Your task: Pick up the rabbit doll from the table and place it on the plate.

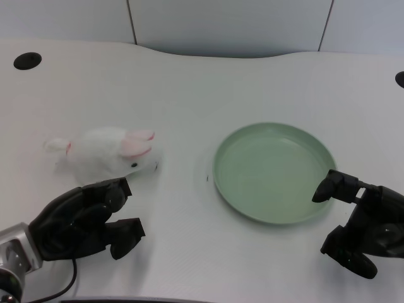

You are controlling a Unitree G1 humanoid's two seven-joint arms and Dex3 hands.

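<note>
Left hand (85, 219) low at the near-left table edge, fingers apart, holding nothing, just in front of the white plush rabbit doll with pink ears (104, 153). Rabbit lies on its side on the white table (189, 82), well left of the round pale-green plate (274, 172); bare tabletop between them.

A single head view looks steeply down from close above the smooth white table (208, 82), facing forward toward its far edge and the pale panelled wall (227, 22) behind.
</note>
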